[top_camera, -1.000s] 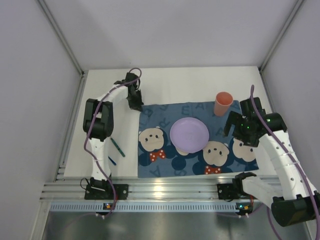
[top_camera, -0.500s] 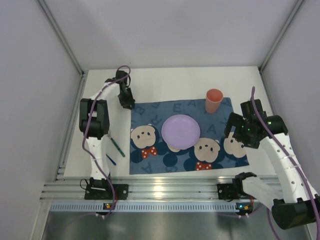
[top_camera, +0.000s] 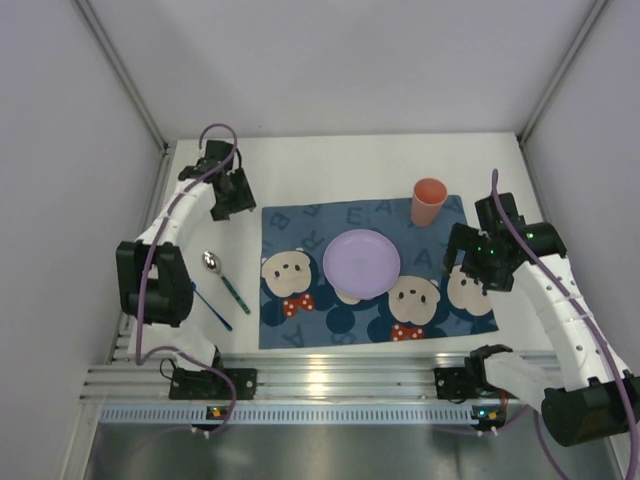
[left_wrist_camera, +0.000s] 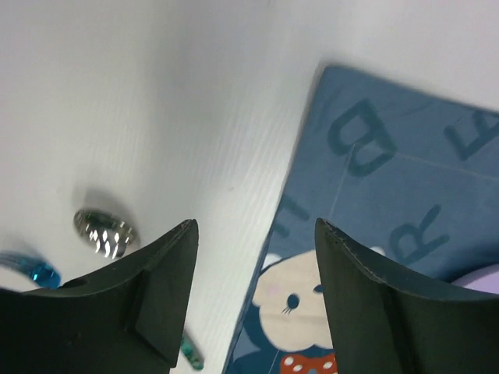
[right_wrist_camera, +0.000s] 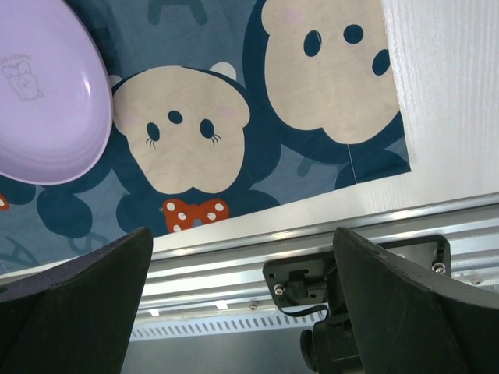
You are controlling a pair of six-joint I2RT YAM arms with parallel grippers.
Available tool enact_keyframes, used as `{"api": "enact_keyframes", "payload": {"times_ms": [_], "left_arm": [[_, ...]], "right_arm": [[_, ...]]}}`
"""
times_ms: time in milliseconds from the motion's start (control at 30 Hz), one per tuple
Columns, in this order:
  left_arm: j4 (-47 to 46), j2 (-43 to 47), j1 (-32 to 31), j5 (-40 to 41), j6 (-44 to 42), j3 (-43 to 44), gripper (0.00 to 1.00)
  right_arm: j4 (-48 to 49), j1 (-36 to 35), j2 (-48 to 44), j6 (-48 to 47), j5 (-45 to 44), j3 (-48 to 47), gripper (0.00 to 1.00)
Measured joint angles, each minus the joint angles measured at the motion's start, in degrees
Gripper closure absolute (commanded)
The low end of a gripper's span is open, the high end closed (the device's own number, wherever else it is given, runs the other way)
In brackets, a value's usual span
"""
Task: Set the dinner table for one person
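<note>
Overhead view of a white dinner table (top_camera: 350,165) with two robot arms mounted at its near edge. A dark blue placemat (top_camera: 300,225) printed with cartoon mice and letters lies flat on the table, and every position here is given from it. The table shows bare white on the mat's left, right and far sides. A ribbed aluminium rail (top_camera: 320,380) runs just past the mat's near edge.

A lilac plate (top_camera: 362,263) sits on the middle of the mat, probably as the centre of the setting. An orange cup (top_camera: 428,201) stands upright on the mat's far right corner, the usual spot for a drink.

A spoon (top_camera: 214,265) with a teal handle lies on bare table left of the mat, near it but not touching. A blue utensil (top_camera: 212,310) lies just beside the spoon, farther from the mat; its working end is too small to tell. Neither is on the setting yet, so the cutlery looks like the work left.

The left gripper (top_camera: 232,195) hangs just off the mat's far left corner, fingers parted with nothing between them. Its wrist camera looks down past them to the mat's left edge and the spoon. The right gripper (top_camera: 470,262) hovers above the mat's right side, jaws spread very wide and empty, likely keeping out of the plate's way
</note>
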State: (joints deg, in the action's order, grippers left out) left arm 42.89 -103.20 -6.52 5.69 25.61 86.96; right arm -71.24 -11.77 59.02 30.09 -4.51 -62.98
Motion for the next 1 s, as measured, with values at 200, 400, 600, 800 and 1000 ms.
{"api": "enact_keyframes", "payload": {"times_ms": [200,400,600,800,1000], "left_arm": [[-0.2,12.8,0.0,3.2,2.2,-19.2,0.37],[0.5,14.1,0.0,4.4,3.5,-29.6,0.41],[0.0,15.9,0.0,5.0,4.8,-31.5,0.43],[-1.0,15.9,0.0,6.4,6.1,-33.4,0.44],[-1.7,15.9,0.1,7.1,6.8,-34.3,0.46]], "right_arm": [[1.5,0.0,0.8,-1.6,1.0,0.0,0.0],[3.0,0.0,0.8,-3.2,1.9,1.4,0.0],[3.2,0.0,0.8,-4.6,2.1,1.9,0.0],[3.2,0.0,0.8,-5.3,2.0,1.9,0.0],[3.2,0.0,0.8,-5.7,2.0,1.9,0.0]]}}
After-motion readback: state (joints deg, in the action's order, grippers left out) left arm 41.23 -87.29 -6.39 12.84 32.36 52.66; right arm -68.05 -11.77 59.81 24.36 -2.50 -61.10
